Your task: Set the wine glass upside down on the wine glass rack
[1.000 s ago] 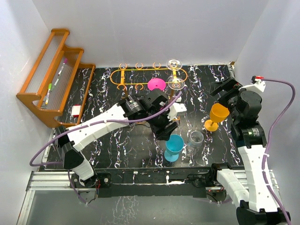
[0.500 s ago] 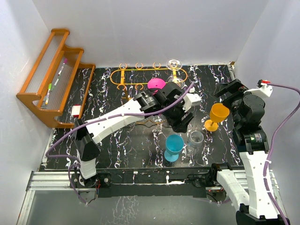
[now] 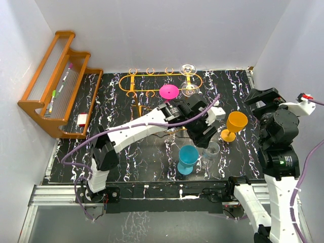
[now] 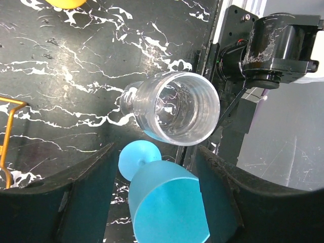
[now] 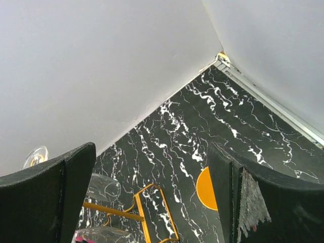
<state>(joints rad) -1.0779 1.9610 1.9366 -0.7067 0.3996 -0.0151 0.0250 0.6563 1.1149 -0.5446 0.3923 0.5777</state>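
Black tabletop [image 3: 126,152] is carrying three unracked glasses [image 3: 236,121]; you are hovering the open left end effector [image 3: 205,139] over the clear glass [image 3: 212,150], right end effector [image 3: 259,96] open too.

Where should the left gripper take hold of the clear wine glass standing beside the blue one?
Probably the bowl of the clear wine glass, from above: it stands upright, mouth up, just ahead of the open left gripper. The blue glass crowds one side, so the fingers should close across the free sides.
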